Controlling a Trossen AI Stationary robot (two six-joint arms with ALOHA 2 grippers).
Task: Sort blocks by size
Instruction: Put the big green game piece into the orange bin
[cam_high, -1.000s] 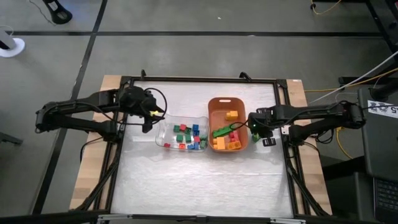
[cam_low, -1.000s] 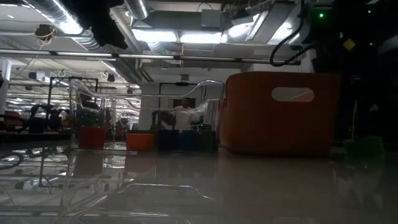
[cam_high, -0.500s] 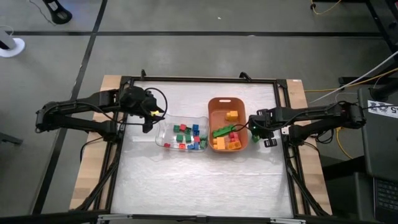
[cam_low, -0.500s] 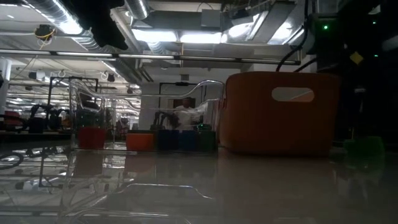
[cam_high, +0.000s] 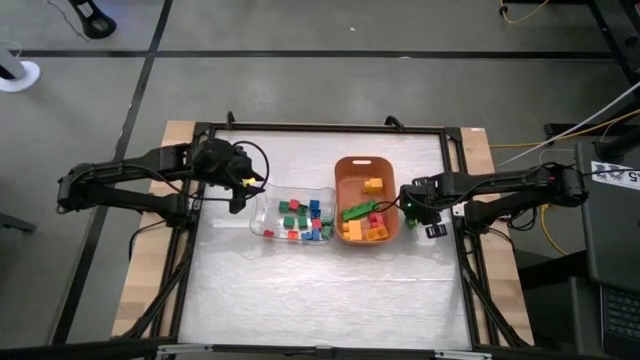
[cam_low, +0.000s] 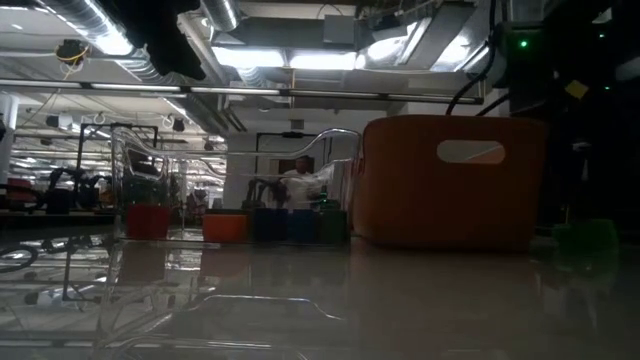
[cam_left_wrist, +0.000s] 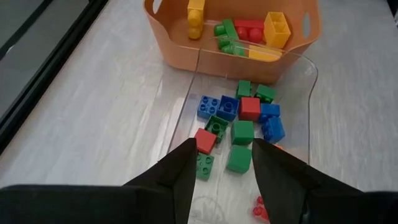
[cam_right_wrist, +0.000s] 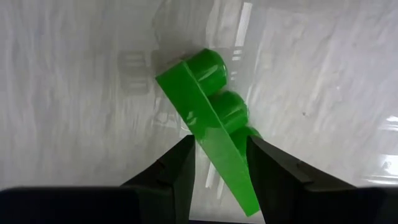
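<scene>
A long green block (cam_right_wrist: 211, 137) lies below the two fingers of my right hand (cam_right_wrist: 217, 162), tilted, with its round studs turned to one side. My fingers (cam_right_wrist: 177, 168) are part open above it, and the white table (cam_right_wrist: 74, 74) is right behind it. In the high view my right hand (cam_high: 412, 207) is at the right of the frame's middle, just beside the right wall of the orange bin (cam_high: 341, 175), and a bit of green shows there.

Inside the orange bin lie the larger blocks (cam_high: 362, 222): yellow and orange ones, one red, and one long green block (cam_high: 358, 210) lying slanted. One more yellow block (cam_high: 373, 185) lies alone in the upper part of the bin.

Touching the left side of the bin is the clear tray (cam_high: 262, 207), in the middle of the frame. The small blocks (cam_high: 303, 218) lie in it, red, green and blue, in a loose group. In my left wrist view I see them well (cam_left_wrist: 239, 121), with the bin (cam_left_wrist: 180, 53) behind them.

My left hand (cam_left_wrist: 221, 165) is released, the fingers (cam_left_wrist: 183, 171) apart with nothing between them, above the near end of the tray. In the high view it (cam_high: 243, 184) is at the upper left of the tray.

In the low view the bin (cam_low: 455, 185) stands at the right and the tray (cam_low: 235, 190) at the left of the middle.
</scene>
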